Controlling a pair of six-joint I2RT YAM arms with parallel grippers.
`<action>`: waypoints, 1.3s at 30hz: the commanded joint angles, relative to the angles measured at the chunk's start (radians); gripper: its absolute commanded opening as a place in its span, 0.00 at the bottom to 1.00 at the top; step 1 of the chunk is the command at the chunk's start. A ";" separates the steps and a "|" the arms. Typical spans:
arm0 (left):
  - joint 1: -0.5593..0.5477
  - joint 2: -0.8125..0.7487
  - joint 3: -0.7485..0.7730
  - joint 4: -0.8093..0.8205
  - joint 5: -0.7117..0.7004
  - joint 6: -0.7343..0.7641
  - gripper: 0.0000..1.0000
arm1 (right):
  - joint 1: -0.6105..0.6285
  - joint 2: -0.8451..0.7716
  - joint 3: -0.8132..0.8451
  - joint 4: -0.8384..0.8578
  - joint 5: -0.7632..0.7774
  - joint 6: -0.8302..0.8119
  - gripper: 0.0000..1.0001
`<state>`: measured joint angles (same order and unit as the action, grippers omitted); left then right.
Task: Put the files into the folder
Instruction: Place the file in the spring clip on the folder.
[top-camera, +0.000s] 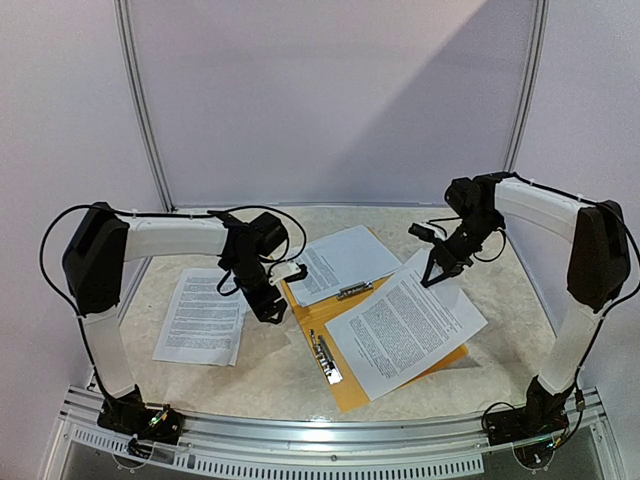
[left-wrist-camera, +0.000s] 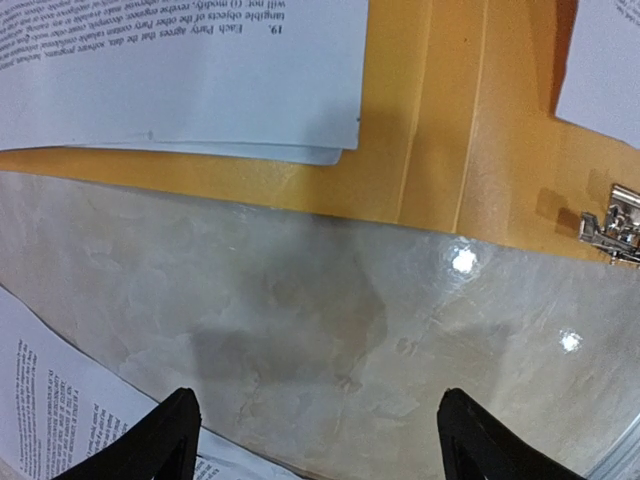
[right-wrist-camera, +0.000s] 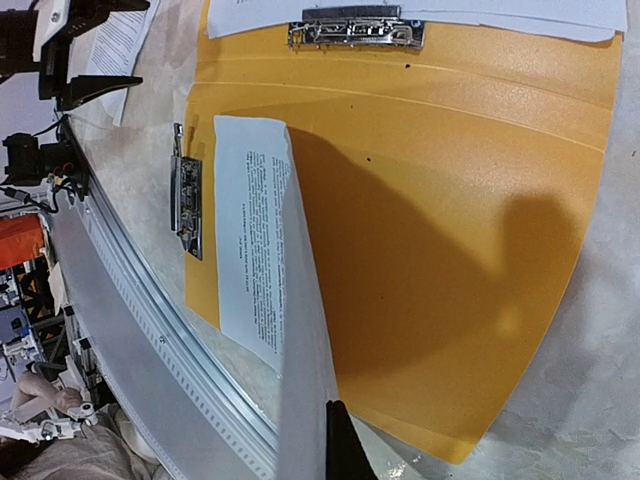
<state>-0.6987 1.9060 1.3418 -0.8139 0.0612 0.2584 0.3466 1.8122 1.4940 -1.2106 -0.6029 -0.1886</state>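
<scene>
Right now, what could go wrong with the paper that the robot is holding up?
The right gripper pinches the sheet by one edge only, so the floppy paper might slip out or crease. It also hangs askew over the folder, so it could land partly off it. The metal clip lies by the sheet's corner and may snag it.

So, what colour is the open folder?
The folder is orange-yellow, clearest in the right wrist view.
</scene>
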 joint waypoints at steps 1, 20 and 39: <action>-0.019 0.011 0.011 0.007 0.011 -0.009 0.84 | -0.006 0.049 0.013 0.053 -0.086 0.005 0.00; -0.033 0.037 0.026 -0.004 -0.003 -0.004 0.84 | -0.005 0.105 -0.089 0.134 -0.175 0.015 0.00; -0.038 0.034 0.030 -0.011 -0.011 0.001 0.84 | -0.005 0.131 -0.144 0.221 -0.224 0.130 0.00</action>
<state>-0.7181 1.9251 1.3567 -0.8188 0.0566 0.2581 0.3447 1.9247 1.3754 -1.0286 -0.7975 -0.0963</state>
